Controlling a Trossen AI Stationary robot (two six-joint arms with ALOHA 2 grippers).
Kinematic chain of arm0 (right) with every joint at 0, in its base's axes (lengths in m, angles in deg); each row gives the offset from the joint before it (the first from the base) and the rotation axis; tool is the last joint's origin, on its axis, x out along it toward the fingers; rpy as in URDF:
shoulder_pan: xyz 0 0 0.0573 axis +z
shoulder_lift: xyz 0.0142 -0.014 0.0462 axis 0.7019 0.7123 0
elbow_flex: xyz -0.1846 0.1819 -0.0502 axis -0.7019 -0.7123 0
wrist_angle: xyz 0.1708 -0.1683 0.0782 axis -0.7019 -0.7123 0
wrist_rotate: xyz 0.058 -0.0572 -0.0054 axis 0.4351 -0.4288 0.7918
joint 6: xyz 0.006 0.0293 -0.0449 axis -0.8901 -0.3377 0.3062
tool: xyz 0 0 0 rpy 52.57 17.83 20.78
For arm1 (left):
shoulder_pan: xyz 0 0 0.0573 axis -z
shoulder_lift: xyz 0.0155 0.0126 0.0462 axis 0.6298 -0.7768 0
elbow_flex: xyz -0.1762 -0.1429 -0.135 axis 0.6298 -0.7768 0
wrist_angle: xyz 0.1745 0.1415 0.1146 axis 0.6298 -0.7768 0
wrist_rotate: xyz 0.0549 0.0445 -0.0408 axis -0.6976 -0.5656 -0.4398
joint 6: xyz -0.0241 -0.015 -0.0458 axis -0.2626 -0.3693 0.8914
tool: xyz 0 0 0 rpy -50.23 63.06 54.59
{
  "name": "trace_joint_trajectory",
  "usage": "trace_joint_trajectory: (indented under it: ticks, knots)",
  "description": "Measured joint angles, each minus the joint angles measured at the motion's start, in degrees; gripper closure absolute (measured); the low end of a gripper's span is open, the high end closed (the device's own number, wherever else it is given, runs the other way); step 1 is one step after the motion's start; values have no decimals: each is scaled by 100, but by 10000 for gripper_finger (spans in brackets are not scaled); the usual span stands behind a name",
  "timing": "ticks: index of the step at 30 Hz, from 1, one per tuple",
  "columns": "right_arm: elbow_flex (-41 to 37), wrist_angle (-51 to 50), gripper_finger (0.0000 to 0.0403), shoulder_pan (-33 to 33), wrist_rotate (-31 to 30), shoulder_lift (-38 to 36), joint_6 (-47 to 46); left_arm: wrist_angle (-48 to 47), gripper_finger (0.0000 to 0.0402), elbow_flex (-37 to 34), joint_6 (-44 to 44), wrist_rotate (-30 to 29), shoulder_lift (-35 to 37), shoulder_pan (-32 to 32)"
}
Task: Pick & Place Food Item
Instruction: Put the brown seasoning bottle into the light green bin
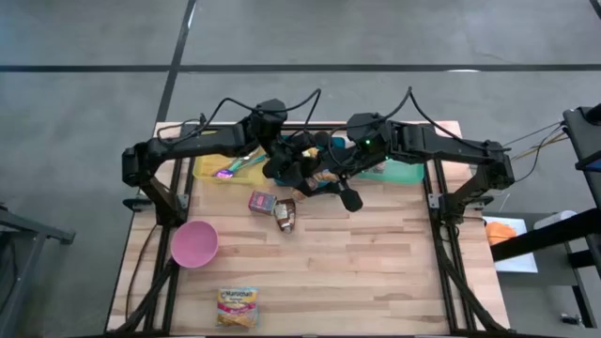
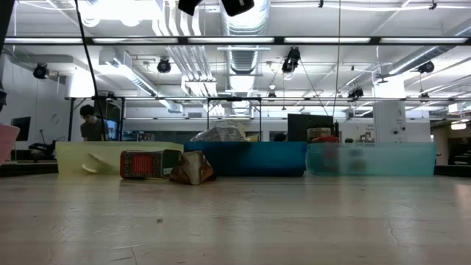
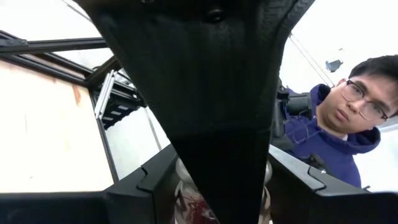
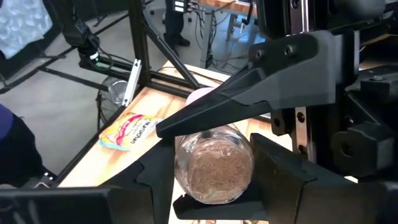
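Note:
A clear jar with brown grainy contents hangs in the air over the far middle of the table, between both grippers. In the right wrist view I see it end-on. My left gripper is shut on it, reaching in from the table's left. My right gripper is closed on it too, coming from the right and slanting a little down. In the high view the two grippers meet at the jar, above the bins. The left wrist view shows only a sliver of the jar, behind a dark finger of the other arm. My left gripper pinches the jar's round wall between its two fingers, one wedge-shaped finger on one side and the other finger on the opposite side. The jar lies about level, clear of the table. My right gripper has the jar's wall between its two fingers, which lie against its two other sides, crosswise to the left gripper's fingers. They point along the jar toward its end. The jar is lifted clear.
A yellow bin, a blue bin and a teal bin line the far edge. A red packet and a brown packet lie mid-table. A pink bowl and a noodle packet lie near left. A person stands beyond the table.

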Motion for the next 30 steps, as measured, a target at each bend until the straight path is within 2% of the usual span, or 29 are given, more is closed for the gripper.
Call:
trace_joint_trajectory:
  ticks: [13, 18, 21, 23, 30]
  knots:
    - [110, -41, 236, 0, -84, -2, 52, 47, 208, 28, -86, 60, 4, -2]
    - [204, -118, 236, -15, -246, -24, 87, 53, 70, 127, 95, 106, 6, 10]
    - [225, -231, 236, 10, -241, -24, 45, 53, 18, 118, 263, 34, 13, -52]
    - [251, -262, 236, 29, -226, -22, 1, 28, 14, 116, 291, -5, 13, -97]
    - [293, -501, 236, 35, -431, -125, -138, -79, 58, 83, 361, -2, 186, -369]
